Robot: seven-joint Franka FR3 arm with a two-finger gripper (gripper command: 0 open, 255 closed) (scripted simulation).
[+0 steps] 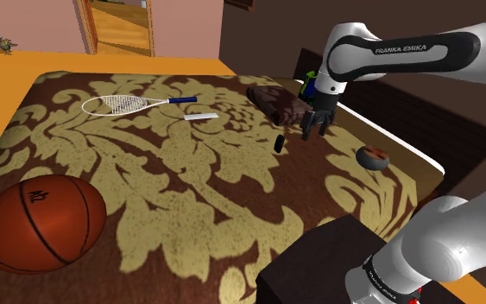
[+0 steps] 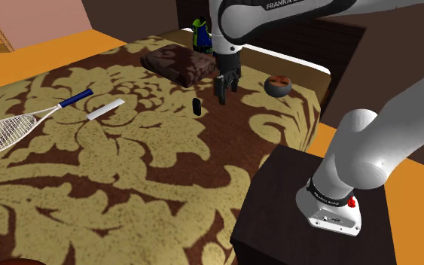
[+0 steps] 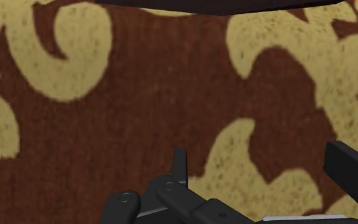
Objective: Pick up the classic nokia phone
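White arm (image 1: 405, 47) lettered "FRANKA EMIKA": all-black gripper (image 1: 312, 133), fingers spread, hangs just beside the small black oblong phone (image 1: 279, 143).

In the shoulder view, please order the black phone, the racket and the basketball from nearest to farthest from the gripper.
1. Black phone, just left of the gripper.
2. Racket, near the bed's far edge, further left.
3. Basketball, at the view's lower left.

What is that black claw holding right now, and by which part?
Nothing. The gripper hangs open just above the patterned bed cover, with nothing between its fingers. The small black phone sits on the cover beside it, untouched.
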